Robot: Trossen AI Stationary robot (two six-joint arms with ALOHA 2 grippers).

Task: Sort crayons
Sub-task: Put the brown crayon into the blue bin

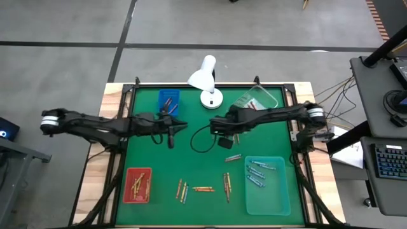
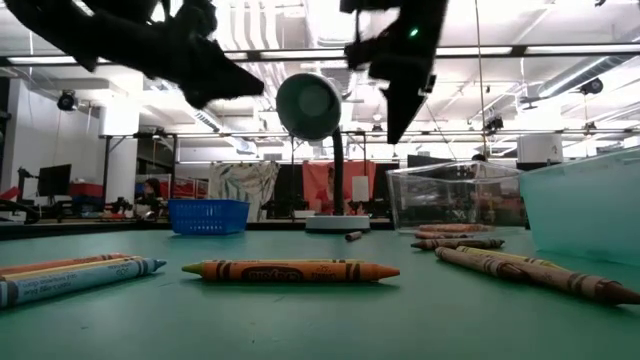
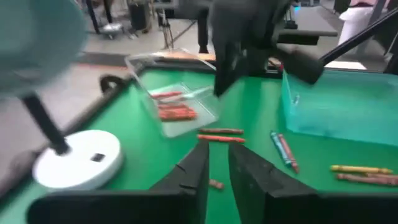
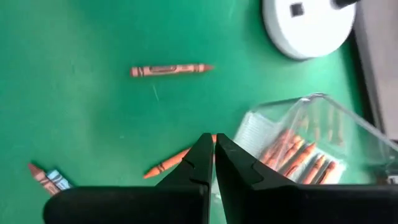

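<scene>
Loose crayons (image 1: 203, 189) lie along the table's near edge, between the red tray (image 1: 137, 185) and teal tray (image 1: 268, 185).
Both arms hover mid-table empty: left gripper (image 1: 170, 133) slightly parted, right gripper (image 1: 224, 132) shut, likely between picks.

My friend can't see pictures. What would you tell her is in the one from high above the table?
Two dark robot arms reach over a green table; the left gripper and right gripper hover mid-table. Loose crayons lie near the front between a red tray and a light blue tray. A white lamp stands at the back.
</scene>
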